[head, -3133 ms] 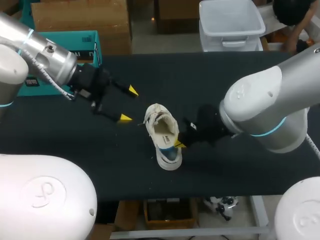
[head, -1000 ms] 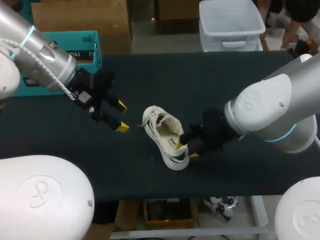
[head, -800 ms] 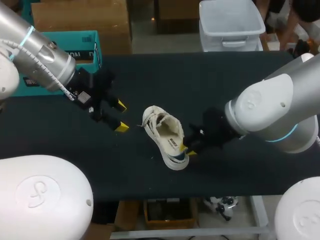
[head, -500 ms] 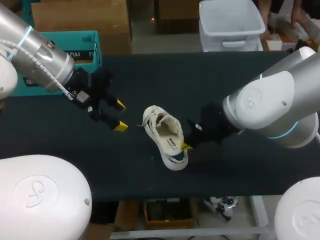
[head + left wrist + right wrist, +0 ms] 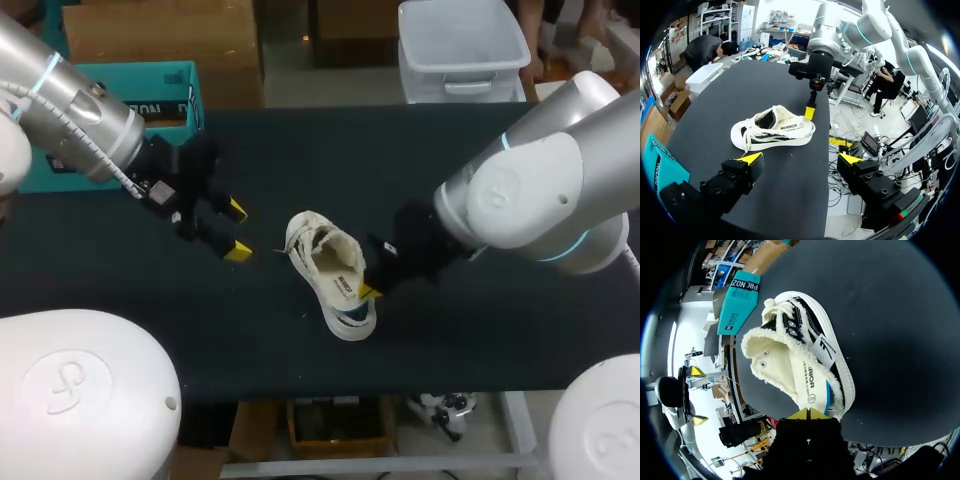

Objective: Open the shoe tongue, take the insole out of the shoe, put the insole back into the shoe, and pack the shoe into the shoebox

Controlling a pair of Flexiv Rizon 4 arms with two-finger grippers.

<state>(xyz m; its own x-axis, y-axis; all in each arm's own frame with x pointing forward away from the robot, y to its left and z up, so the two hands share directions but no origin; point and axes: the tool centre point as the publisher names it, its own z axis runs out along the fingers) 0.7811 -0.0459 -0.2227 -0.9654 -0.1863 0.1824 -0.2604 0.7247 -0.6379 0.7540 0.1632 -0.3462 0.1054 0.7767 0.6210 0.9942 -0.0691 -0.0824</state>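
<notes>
A white fleece-lined shoe lies on the black table, toe toward the back left and heel toward the front. Its printed insole shows inside. My right gripper is shut, its yellow tips together against the heel's fleece rim; whether they pinch anything is hidden. Seen from the left wrist, that right gripper touches the heel of the shoe. My left gripper hangs open to the left of the toe with nothing between its fingers. The teal shoebox stands at the back left.
Bare black table surrounds the shoe on all sides. The table's front edge runs close behind the heel. The teal shoebox lies beyond the shoe's toe.
The right gripper's fingers have opened and closed again at the heel rim. The shoe's heel has shifted a little to the right. The left gripper has moved a little and turned.
</notes>
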